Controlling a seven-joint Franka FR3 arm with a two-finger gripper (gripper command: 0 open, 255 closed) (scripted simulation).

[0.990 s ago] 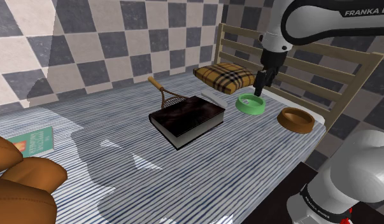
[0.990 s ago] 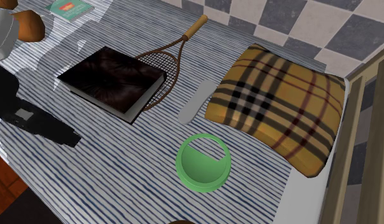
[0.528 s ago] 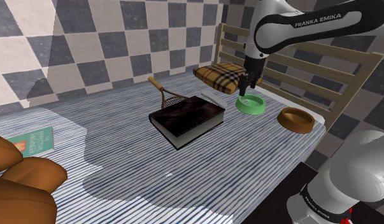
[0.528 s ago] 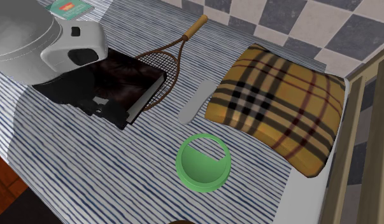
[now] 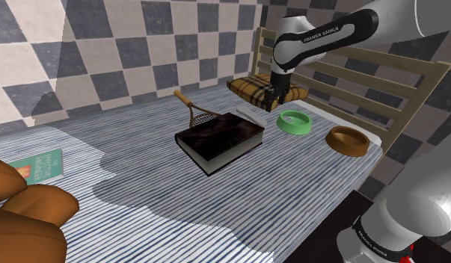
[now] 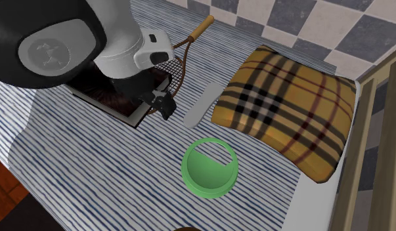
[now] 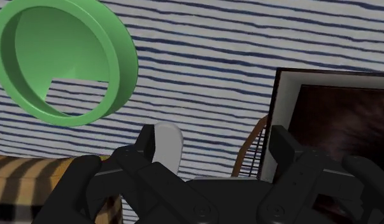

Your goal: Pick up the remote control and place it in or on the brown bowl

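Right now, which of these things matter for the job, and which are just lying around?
Job: grey remote control, brown bowl, gripper, open above the remote.
Lying about: green bowl, dark book, racket, plaid cushion, green booklet.

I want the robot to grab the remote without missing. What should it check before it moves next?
1. Gripper open: ok, fingers stand apart.
2. Remote control centred between the fingers: not ok, it sits close by one finger.
3. Remote control held: not ok, nothing clasps it.
4. Brown bowl empty: ok.
5. Gap down to the remote control: cannot tell.
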